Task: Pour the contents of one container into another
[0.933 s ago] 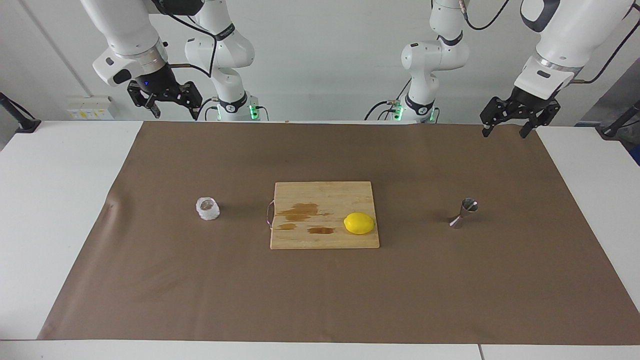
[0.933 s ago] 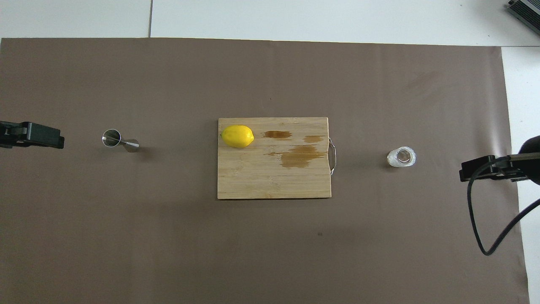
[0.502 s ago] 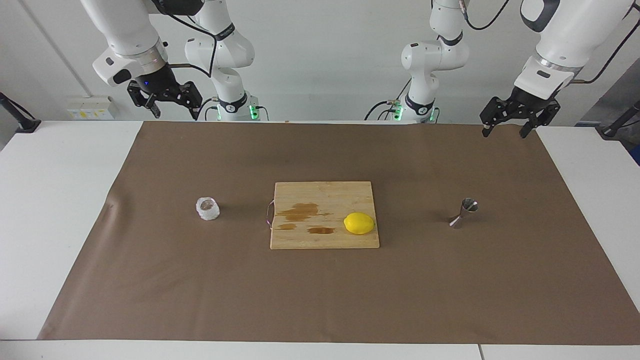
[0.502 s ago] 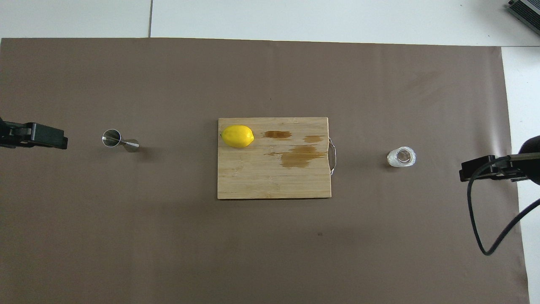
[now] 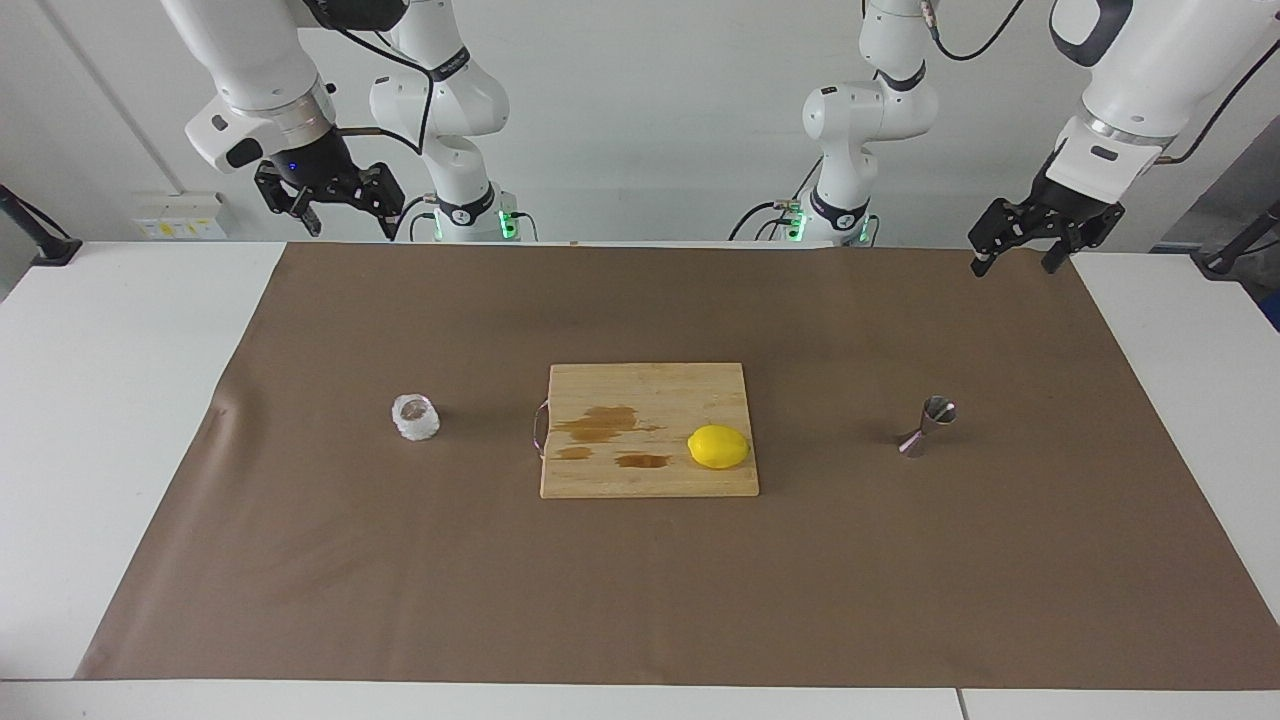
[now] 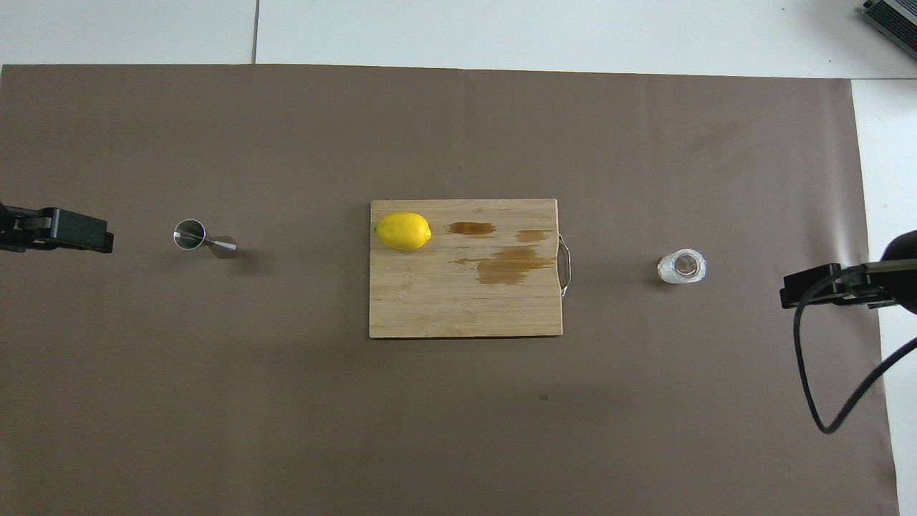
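Both grippers are up in the air with fingers spread, holding nothing: right gripper point(image 5: 340, 213) at 10 o'clock in the facing view, left gripper point(image 5: 1018, 255) at 2. The frosted cup point(image 5: 416, 418) sits at 9 o'clock off the cutting board point(image 5: 648, 470), jigger point(image 5: 926, 425) at 3. Cup's probably light and slick, so I'd pinch mid-wall.

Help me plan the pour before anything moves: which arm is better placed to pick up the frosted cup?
The right arm, probably. The frosted cup stands at its end of the table, with the open right gripper raised on that side. The open left gripper hangs at the jigger's end.
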You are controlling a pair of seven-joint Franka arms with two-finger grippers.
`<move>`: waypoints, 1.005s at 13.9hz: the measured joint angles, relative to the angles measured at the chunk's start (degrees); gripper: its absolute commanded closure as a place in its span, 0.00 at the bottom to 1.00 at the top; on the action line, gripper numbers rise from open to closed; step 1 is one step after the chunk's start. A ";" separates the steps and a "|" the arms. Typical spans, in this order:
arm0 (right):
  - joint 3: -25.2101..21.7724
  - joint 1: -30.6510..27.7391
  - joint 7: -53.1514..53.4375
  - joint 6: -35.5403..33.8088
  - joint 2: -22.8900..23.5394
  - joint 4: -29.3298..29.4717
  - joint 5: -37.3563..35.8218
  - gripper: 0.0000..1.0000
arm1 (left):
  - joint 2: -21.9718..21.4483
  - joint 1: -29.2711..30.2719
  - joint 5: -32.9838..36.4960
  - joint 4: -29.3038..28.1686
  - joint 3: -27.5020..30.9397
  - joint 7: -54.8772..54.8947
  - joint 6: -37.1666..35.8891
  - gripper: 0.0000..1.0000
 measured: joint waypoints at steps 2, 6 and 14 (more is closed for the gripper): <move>0.00 0.00 0.00 0.00 0.00 0.00 0.00 0.00 | -0.13 1.83 -3.96 -1.49 0.15 -6.17 0.40 0.00; 0.00 0.00 0.00 0.00 0.00 0.00 0.00 0.00 | 1.32 6.35 -10.75 -3.72 0.40 -19.86 4.76 0.00; 0.00 0.00 0.00 0.00 0.00 0.00 0.00 0.00 | 11.84 13.61 -27.62 -4.84 0.58 -43.83 14.17 0.00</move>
